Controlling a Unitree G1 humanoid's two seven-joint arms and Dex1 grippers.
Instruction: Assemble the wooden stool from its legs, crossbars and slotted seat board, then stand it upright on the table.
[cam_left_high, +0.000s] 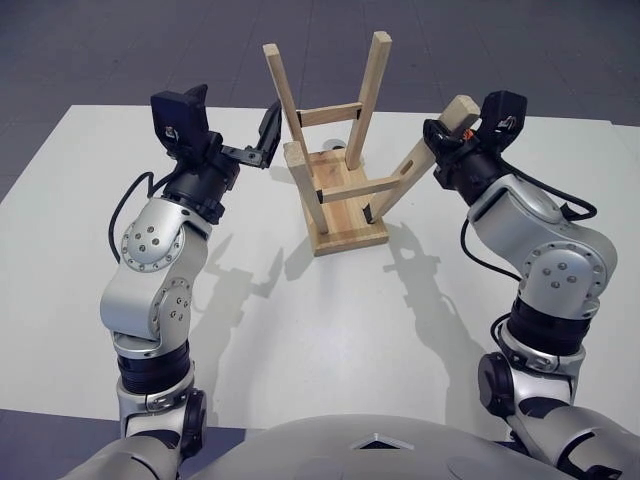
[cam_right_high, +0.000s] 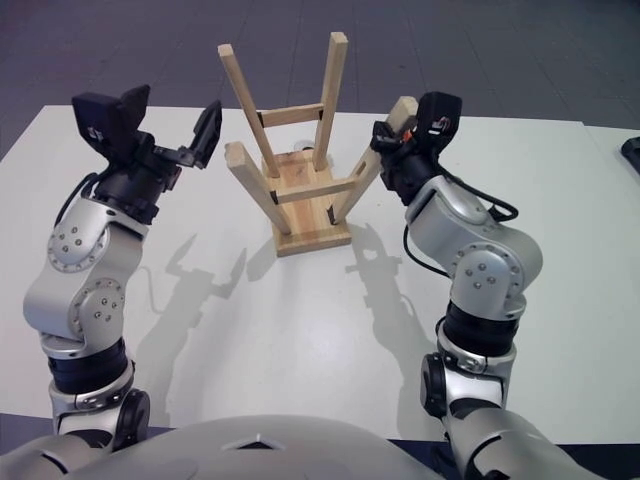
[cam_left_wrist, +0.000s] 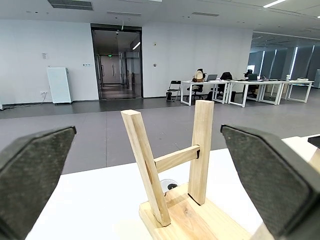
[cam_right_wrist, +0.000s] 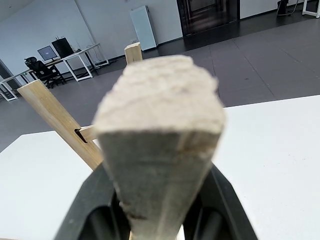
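Pale wood stool (cam_left_high: 335, 190) stands inverted on the table (cam_left_high: 300, 330). The seat board (cam_left_high: 350, 235) is flat down, four legs point up, and the far crossbar is pegged in, but the near one is not in the near right leg's slot.

Right gripper (cam_left_high: 452, 128) is clamped on the near right leg (cam_left_high: 415, 170), close to its free end. My right wrist view looks straight onto that leg's end grain, with a jaw on each side. Its long axis slants from the board up and outward toward the right arm, more splayed than the other three. I judge it may not be fully home in its slot, but I can't confirm that from here.

Left gripper (cam_left_high: 240, 135) hangs spread wide and holds nothing. It sits just left of the stool at about leg-top height, apart from the wood. Between its pads (cam_left_wrist: 260, 175) I see the two far legs and their crossbar.

Judgement: the near right leg has still to be fitted onto its crossbar before the flip. That turn hinges on the stool lying between the two arms, legs up. The right arm has its hold. The left is the free hand nearest the near left leg (cam_left_high: 303, 185) and would need to close across it before any lift. A one-sided lift risks prying the slanted leg loose.
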